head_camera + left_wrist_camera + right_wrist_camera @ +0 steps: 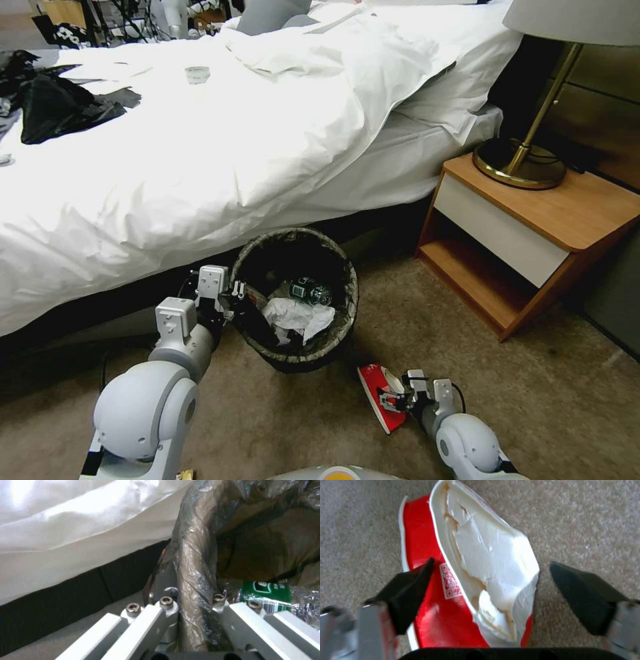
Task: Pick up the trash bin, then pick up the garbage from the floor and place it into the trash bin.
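- We see the bed [200, 153] filling the upper left of the head view, its white duvet hanging over the side; the duvet's lower edge runs just behind the trash bin, with a dark gap under the bed below it.
- The carpeted floor [520, 400] lies open to the right of and in front of the bin, as far as the nightstand.
- The wooden nightstand [533, 227] stands to the right of the bed; its near corner juts toward the open carpet, well apart from the bin. A brass lamp [527, 160] stands on its top.
- The trash bin [297, 300] is held up off the floor at the bed's side, its dark liner folded over the rim. Inside we see a green-labelled bottle [310, 291] and crumpled white tissue [297, 317].
- The left gripper [233, 303] is at the bin's left rim. In the left wrist view its fingers straddle the lined rim [195, 580], one outside the wall and one inside, closed on it.
- The red-and-white carton [380, 393] lies flat on the carpet just in front of the bin and apart from it, with bare floor all around.
- The right gripper [393, 400] is low over the carton's near end. In the right wrist view its dark fingers [406, 592] are spread wide to either side of the carton [480, 580], gripping nothing.
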Controlling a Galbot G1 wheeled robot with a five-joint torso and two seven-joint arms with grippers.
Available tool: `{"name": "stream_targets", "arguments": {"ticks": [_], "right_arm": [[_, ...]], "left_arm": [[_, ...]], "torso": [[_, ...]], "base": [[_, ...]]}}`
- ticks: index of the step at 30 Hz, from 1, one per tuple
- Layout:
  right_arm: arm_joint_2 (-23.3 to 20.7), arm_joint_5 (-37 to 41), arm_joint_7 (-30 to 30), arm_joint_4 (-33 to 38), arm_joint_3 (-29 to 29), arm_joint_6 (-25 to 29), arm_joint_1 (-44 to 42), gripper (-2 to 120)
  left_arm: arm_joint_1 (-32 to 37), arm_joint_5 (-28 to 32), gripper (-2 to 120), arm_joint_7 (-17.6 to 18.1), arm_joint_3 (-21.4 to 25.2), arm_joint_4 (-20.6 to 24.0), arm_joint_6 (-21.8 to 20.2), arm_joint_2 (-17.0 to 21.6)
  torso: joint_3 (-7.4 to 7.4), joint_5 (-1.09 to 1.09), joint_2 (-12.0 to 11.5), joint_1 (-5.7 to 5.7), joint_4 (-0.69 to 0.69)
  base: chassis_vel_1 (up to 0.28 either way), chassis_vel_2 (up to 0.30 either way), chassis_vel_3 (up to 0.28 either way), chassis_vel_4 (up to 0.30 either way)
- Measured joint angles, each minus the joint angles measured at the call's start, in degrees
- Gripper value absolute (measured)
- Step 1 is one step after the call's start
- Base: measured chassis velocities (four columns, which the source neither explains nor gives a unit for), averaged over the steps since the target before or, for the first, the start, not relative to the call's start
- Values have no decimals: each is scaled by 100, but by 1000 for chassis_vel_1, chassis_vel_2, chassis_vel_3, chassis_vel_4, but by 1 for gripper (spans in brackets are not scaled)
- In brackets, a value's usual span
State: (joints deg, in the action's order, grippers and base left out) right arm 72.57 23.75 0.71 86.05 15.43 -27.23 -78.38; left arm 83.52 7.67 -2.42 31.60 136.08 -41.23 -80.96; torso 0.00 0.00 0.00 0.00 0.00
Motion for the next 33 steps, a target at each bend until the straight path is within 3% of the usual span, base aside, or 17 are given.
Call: {"name": "stream_targets", "arguments": {"ticks": [23,33], "right_arm": [[73,-212,-44,-81,13,192,50,0],[122,-276,-40,-135,82,293,114,0]], "left_arm": [[-50,-11,2,1,-28,-84,-1,-21],[-56,-6,2,1,-20,-96,9,-34]], "torso": [[0,-1,0,0,0],[0,1,0,0,0]], "base": [[0,0,0,0],[0,0,0,0]]}}
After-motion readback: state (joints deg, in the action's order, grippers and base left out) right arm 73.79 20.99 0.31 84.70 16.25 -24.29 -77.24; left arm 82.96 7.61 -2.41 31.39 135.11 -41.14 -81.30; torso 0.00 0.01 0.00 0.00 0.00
